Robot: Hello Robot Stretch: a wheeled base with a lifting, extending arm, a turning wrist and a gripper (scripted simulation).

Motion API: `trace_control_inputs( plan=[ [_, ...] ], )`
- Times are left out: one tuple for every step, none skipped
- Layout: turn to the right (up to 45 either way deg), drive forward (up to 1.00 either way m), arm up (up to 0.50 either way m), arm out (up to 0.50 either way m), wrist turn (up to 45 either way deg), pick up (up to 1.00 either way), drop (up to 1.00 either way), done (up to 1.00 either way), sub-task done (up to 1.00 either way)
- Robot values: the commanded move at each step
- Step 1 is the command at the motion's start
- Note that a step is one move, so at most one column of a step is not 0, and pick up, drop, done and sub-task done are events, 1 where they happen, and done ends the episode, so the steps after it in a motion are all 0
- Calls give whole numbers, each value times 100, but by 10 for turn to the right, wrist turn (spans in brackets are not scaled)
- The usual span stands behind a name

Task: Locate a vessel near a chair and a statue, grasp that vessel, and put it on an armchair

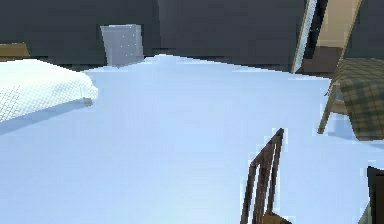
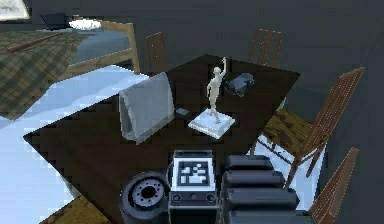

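A pale statue [image 2: 214, 97] of a standing figure on a white base stands on a dark wooden table [image 2: 90, 140]. Just beyond it lies a dark rounded vessel-like thing [image 2: 238, 85]. Wooden chairs [image 2: 325, 120] stand around the table. A plaid-blanketed bed [image 1: 365, 88] with a wooden frame sits at the forward view's right, and it appears again [image 2: 45, 60] at the arm side view's upper left. My gripper [image 2: 150, 196] is a dark mass beside a white marker square at the arm side view's bottom edge, over the table's near side. Its far end is unclear, so I cannot tell whether it holds anything.
A grey upright panel [image 2: 146, 105] and a small dark item [image 2: 183, 111] sit on the table left of the statue. In the forward view there is a white bed [image 1: 35, 88] at the left, a grey bin [image 1: 122, 43] by the far wall, a chair back [image 1: 263, 175] close by, and open pale floor [image 1: 180, 120].
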Motion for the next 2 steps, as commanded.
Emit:
trace_control_inputs(
  plan=[
    [-210,0,0,0,0,0,0,0,0],
    [-30,0,0,0,0,0,0,0,0]
  ],
)
